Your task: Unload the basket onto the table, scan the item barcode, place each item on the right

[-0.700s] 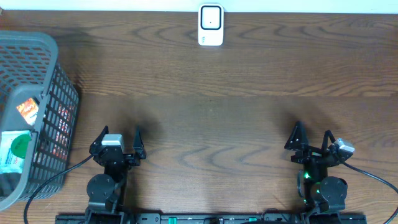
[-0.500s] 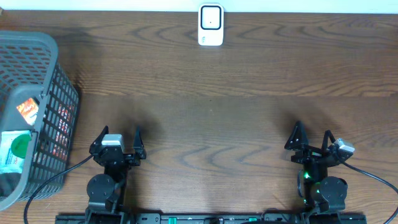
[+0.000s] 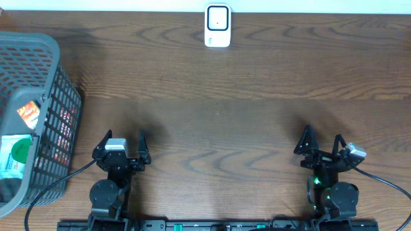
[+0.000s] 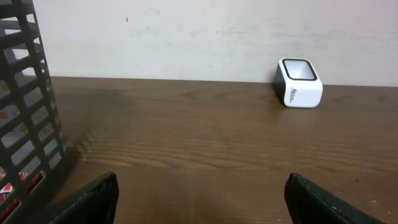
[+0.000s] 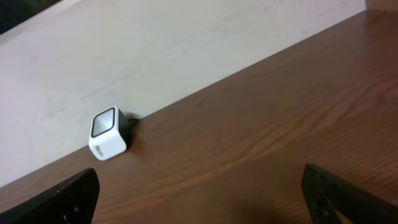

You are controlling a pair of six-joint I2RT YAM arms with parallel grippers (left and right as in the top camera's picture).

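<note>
A white barcode scanner with a dark window stands at the table's far edge; it also shows in the left wrist view and the right wrist view. Packaged items lie inside the grey basket at the far left, one green and white, one orange. My left gripper rests open near the front edge, right of the basket, with nothing between its fingers. My right gripper stands open and empty at the front right.
The basket's dark mesh wall fills the left of the left wrist view. A pale wall rises behind the table's far edge. Cables trail from the cameras on both grippers.
</note>
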